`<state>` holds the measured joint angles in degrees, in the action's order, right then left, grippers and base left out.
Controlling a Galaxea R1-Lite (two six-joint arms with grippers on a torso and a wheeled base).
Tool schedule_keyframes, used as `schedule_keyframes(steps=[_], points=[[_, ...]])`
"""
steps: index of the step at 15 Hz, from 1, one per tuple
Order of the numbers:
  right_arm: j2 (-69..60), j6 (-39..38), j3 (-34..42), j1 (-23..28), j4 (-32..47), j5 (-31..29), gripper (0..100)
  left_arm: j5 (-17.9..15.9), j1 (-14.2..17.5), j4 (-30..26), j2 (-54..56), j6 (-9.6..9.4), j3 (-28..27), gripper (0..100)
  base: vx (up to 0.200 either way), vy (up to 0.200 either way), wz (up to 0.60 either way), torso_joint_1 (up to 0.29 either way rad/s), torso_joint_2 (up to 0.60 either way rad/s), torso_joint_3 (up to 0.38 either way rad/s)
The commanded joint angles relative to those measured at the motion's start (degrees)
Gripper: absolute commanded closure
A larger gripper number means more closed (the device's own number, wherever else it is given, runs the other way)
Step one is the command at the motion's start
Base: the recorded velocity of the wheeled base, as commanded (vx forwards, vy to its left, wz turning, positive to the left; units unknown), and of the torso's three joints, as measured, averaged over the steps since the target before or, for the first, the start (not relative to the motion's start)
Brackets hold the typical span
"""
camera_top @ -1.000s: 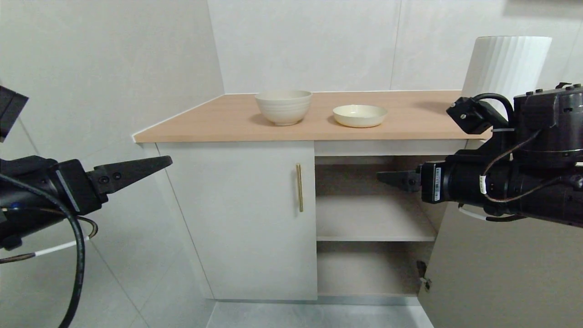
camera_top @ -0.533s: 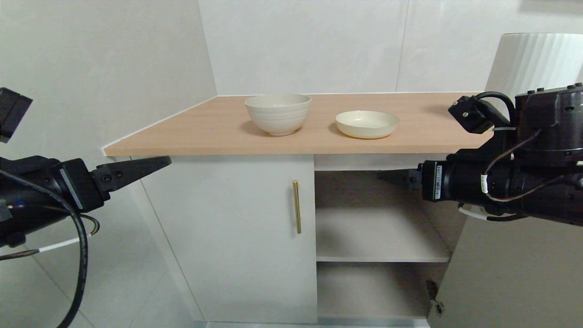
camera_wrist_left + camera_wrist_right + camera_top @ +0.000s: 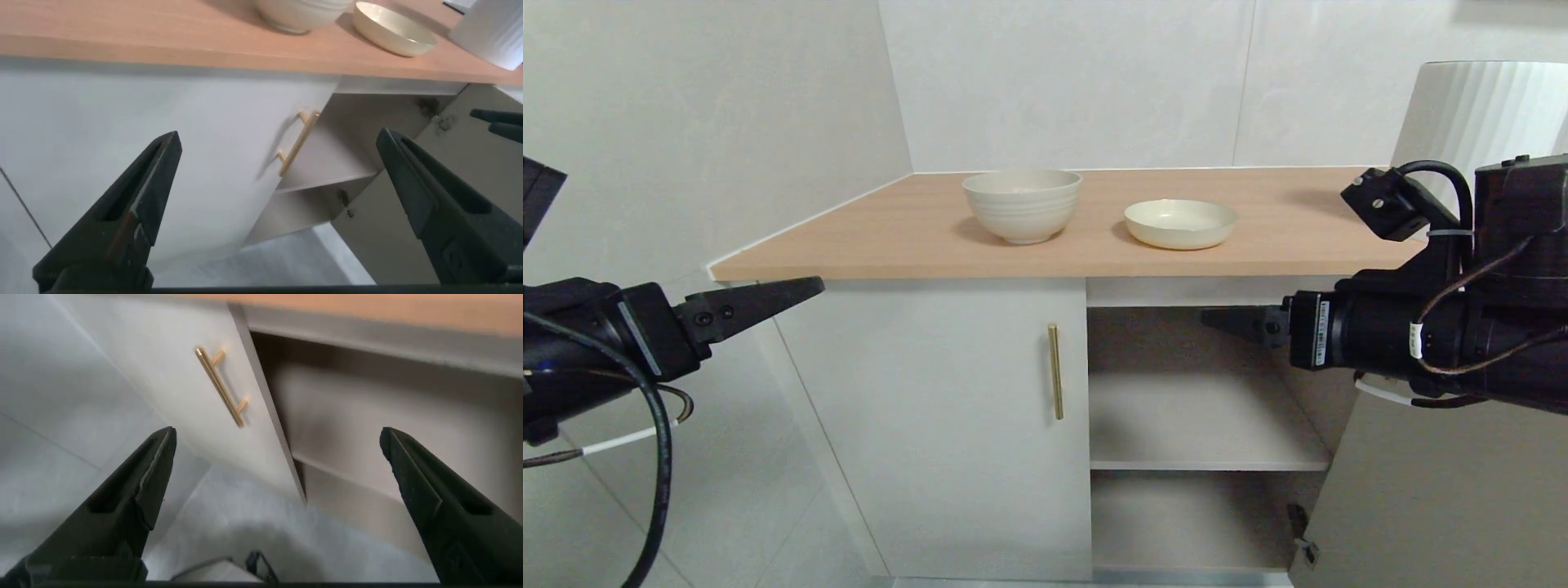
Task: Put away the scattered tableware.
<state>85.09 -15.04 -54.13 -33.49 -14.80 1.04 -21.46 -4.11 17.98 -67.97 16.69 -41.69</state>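
Bright and even, lit softly from above right. Pale, soft-edged shadows toward the table's [image 3: 866, 245] left edge beside the bowl [image 3: 1022, 204] and plate [image 3: 1180, 223]. Dim inside the open cupboard [image 3: 1201, 416], darkest at its back. Slight sheen along the brass handle [image 3: 1054, 371].

A light wooden countertop [image 3: 890, 237] tops a white cabinet [image 3: 947, 425] set into a tiled corner. Three things stand directly on it. A ribbed cream bowl [image 3: 1022, 204] sits upright a little to the 9 o'clock side of the top's middle. A shallow cream dish [image 3: 1181, 223] lies at the bowl's 3 o'clock, near it but apart. A tall ribbed white vessel [image 3: 1470, 114] stands at the dish's 2 o'clock, well apart, its base hidden. Below the top's 3 o'clock half the cabinet stands open, showing an upper shelf [image 3: 1201, 425] and a bottom shelf [image 3: 1184, 523].
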Motion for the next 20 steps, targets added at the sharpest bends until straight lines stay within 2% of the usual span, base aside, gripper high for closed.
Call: schedule_keyframes(steps=[1, 4, 8, 12, 14, 17, 19, 20], points=[[0.4, 0.1, 0.5, 0.0, -1.2, -0.1, 0, -0.1, 0.0, 0.0, -0.3, 0.01, 0.1, 0, 0.0, 0.0, 0.0, 0.0, 0.0, 0.0], [1.0, 0.1, 0.8, 0.1, -1.8, -0.1, 0, -0.1, 0.0, -0.1, -0.9, 0.1, 0.2, 0, 0.0, 0.0, 0.0, 0.0, 0.0, 0.0], [1.3, 0.8, 0.8, 0.4, -1.9, -0.1, 0, -0.3, -0.1, -0.1, -2.4, 0.1, 0.7, 0, 0.0, 0.0, 0.0, 0.058, -0.23, -0.24], [2.7, 0.7, 0.7, 0.6, -2.0, 0.0, 0, -0.8, -0.1, 0.1, -5.2, 0.01, 2.4, 0, 0.0, 0.0, 0.0, 0.176, -0.52, -0.295], [4.5, 0.7, 0.7, 1.4, -4.0, 0.0, 0, -1.8, -0.1, 2.5, -9.2, 0.19, 3.6, 0, 0.0, 0.0, 0.0, 0.176, -0.47, -0.29], [5.3, 0.8, 0.8, 2.3, -5.2, 0.0, 0, -1.4, -0.9, 9.9, -13.7, 0.19, 6.1, 0, 0.0, 0.0, 0.0, 0.189, -0.47, -0.281], [5.3, 2.1, 1.5, 2.3, -5.3, -0.1, 0, -1.2, -2.7, 10.2, -12.9, 0.27, 5.5, 0, 0.0, 0.0, 0.0, 0.186, -0.43, -0.256], [5.3, 3.4, 1.7, 2.3, -5.5, -0.2, 0, -1.2, -3.8, 9.7, -12.8, 0.27, 3.5, 0, 0.0, 0.0, 0.0, 0.09, -0.22, -0.124]])
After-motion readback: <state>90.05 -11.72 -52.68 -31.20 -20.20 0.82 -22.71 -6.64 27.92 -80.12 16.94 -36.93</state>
